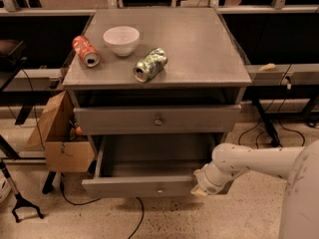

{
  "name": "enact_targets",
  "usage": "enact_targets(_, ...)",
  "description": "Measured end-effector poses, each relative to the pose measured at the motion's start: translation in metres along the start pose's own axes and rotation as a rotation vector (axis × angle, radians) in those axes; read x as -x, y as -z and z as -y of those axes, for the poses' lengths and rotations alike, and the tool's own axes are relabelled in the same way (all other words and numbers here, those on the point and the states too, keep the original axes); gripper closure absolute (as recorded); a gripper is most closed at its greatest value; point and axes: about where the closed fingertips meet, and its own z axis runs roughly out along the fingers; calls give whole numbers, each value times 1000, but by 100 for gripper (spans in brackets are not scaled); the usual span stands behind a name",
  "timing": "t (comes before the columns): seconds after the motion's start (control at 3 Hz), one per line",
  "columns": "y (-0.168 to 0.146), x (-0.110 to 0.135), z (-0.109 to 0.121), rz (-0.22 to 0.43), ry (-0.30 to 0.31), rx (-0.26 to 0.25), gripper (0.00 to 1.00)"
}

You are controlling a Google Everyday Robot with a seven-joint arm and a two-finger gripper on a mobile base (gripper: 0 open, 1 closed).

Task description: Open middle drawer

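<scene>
The middle drawer stands open, drawn well forward of the cabinet's front and sitting low, below the upper drawer. It is wide and shallow, grey all over, with a flat front panel and one small round knob at the centre. Its bare grey floor and side walls show from above, dim under the upper drawer. The upper drawer's taller front is shut and has its own centre knob.

The gripper is at the right end of the middle drawer's front panel, against or just beside its right corner. It is closing. The pale arm reaches in from the lower right.

On the worktop, near the left edge, a red can lies on its side. A white bowl stands just beside it, and a green can lies nearer the front edge. A cardboard box sits on the floor left of the cabinet
</scene>
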Motion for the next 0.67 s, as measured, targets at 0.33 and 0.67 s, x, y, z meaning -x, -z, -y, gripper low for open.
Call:
enact_targets(0.33, 2, 2, 3, 0, 0, 0, 100)
enact_targets(0.67, 4, 3, 8, 0, 0, 0, 100)
